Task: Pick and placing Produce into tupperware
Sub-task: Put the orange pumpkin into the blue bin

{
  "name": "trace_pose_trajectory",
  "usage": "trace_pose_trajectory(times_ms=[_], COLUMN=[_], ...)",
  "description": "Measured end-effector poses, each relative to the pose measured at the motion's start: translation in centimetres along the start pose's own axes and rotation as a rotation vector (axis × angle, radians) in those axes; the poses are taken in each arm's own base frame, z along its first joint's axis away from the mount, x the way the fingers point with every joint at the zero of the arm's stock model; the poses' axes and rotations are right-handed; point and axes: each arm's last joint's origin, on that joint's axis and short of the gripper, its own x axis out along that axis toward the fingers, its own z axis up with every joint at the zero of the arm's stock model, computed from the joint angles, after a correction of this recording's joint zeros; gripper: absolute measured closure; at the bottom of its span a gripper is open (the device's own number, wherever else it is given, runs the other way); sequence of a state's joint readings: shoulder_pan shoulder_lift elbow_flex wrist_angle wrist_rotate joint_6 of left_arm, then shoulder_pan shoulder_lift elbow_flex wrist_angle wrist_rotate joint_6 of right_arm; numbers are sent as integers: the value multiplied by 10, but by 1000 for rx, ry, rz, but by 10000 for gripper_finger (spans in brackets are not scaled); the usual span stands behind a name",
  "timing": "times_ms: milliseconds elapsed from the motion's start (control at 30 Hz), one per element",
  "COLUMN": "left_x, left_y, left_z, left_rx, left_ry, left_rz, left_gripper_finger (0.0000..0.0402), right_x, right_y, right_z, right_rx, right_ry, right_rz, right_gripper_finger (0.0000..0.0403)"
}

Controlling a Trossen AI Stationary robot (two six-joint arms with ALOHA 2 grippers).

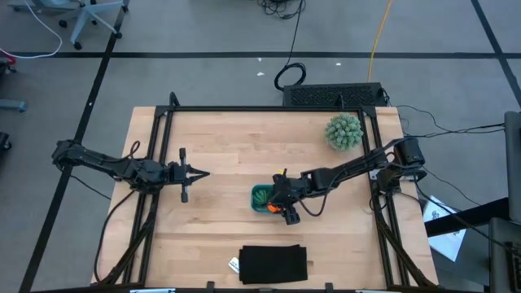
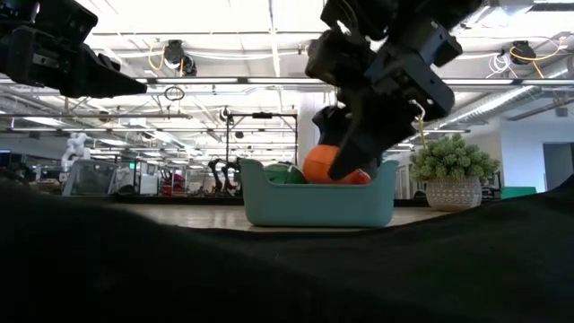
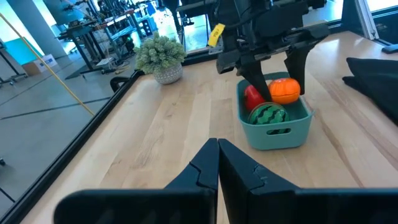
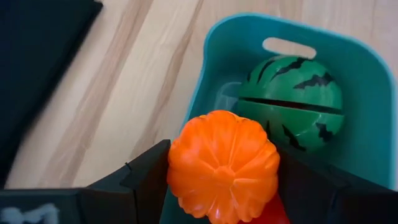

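Light wood counter (image 1: 236, 155) with a black frame around it, grey floor with cables beyond. Low view looks out on a big workshop: ceiling strip lights, racks, more robot arms far off. Spiky green plant (image 1: 344, 131) in a pale pot at the far right corner, flat black mat (image 1: 273, 264) at the near edge, well apart from everything else.

Teal tub (image 1: 262, 198) around the middle of the counter, a bit right of centre. Long axis running roughly left to right in the low view, handle slot on the end wall facing the left arm. Upright, flat on the wood.

Inside: striped melon (image 3: 268, 115) at the handle end, stripes running pole to pole, seam across the middle. Red piece (image 3: 252, 97) behind it, mostly hidden. Orange pumpkin (image 4: 222, 165) clamped in the right pincer (image 4: 224, 177), dark fingers pressed on either side, ribs fanning from a dimple facing the wrist camera. Held over the tub's end away from the handle, just above rim level in the low view; can't tell if touching the red piece below.

Left pincer (image 1: 195, 172) hovering over bare wood well left of the tub, pointed toward it, fingers pressed together with nothing between them.
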State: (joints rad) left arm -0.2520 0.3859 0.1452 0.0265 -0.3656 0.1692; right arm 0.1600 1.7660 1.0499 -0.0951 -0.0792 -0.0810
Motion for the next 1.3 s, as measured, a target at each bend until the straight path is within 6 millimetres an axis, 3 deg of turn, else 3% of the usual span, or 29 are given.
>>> trace_pose_trajectory(times_ms=[167,1300], left_x=[0,0], left_y=[0,0], left_z=[0,1], left_rx=[1,-5], left_ry=[1,-5], left_rz=[0,1], left_gripper_finger=[387,387], right_x=[3,3], right_y=[0,-1], right_z=[-7,-7], right_rx=[-9,100], right_ry=[-12,-23], right_rz=[-2,-3], right_gripper_finger=[163,143])
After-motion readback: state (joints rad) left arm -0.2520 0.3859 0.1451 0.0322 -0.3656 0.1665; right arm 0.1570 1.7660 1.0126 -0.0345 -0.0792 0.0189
